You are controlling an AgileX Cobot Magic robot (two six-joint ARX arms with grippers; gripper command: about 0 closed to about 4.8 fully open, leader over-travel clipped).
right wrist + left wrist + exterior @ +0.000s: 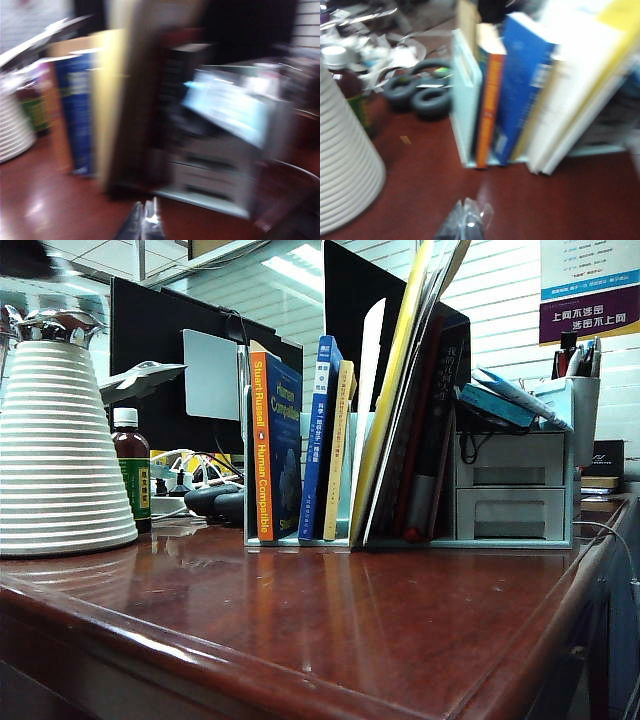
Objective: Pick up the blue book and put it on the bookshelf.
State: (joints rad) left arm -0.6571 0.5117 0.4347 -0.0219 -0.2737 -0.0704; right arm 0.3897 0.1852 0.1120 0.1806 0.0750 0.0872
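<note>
The blue book (317, 440) stands upright in the mint-green bookshelf (300, 539), between the orange-spined book (262, 445) and a thin yellow one. Only my left gripper shows in the exterior view. In the left wrist view, my left gripper (468, 216) hangs shut and empty over the bare desk, well in front of the blue book (522, 95) and the bookshelf's end divider (465, 100). My right gripper (145, 216) also has its fingers together with nothing between them, short of the blue book (77, 112). Both wrist views are blurred.
A white ribbed jug (55, 450) and a brown bottle (130, 475) stand at the left. Black headphones (420, 95) lie behind them. A grey two-drawer unit (510, 490) adjoins the books on the right, with a pen holder (580, 400) above it. Monitors stand behind.
</note>
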